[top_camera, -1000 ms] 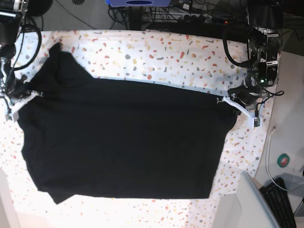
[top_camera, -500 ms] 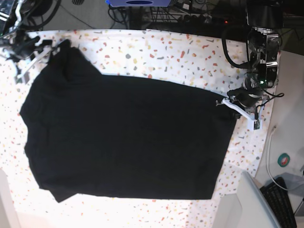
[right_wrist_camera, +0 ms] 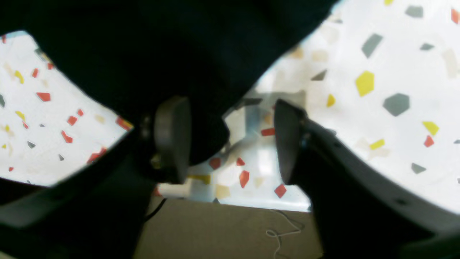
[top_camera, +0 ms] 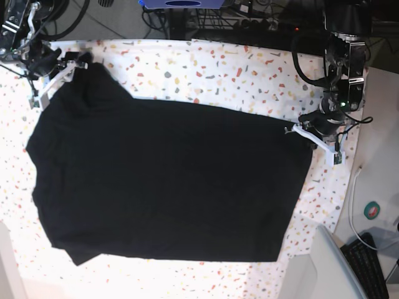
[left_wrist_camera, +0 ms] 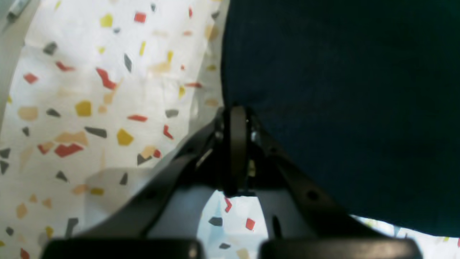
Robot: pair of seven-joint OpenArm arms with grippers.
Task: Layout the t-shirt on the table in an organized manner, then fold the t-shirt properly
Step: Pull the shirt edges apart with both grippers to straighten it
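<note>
The black t-shirt (top_camera: 168, 180) lies spread over most of the speckled table (top_camera: 237, 68). Its wide edge is toward the right, and one sleeve reaches the far left corner. My left gripper (top_camera: 298, 132) sits at the shirt's right edge. In the left wrist view its fingers (left_wrist_camera: 233, 144) are pressed together and pinch the hem of the t-shirt (left_wrist_camera: 341, 90). My right gripper (top_camera: 73, 62) hovers at the far left sleeve. In the right wrist view this gripper (right_wrist_camera: 230, 140) is open, and a fold of the t-shirt (right_wrist_camera: 161, 43) drapes against its left pad (right_wrist_camera: 172, 140).
A grey side surface at the right carries a keyboard (top_camera: 368, 261), a small tape roll (top_camera: 373, 210) and a white cable. A pale box corner (top_camera: 318, 268) stands by the table's near right corner. Cables lie on the floor past the far edge (right_wrist_camera: 280, 230).
My right gripper opened, released the shirt's left edge and moved up to the far left sleeve. The shirt's left side dropped flat. The left gripper stayed put, still shut.
</note>
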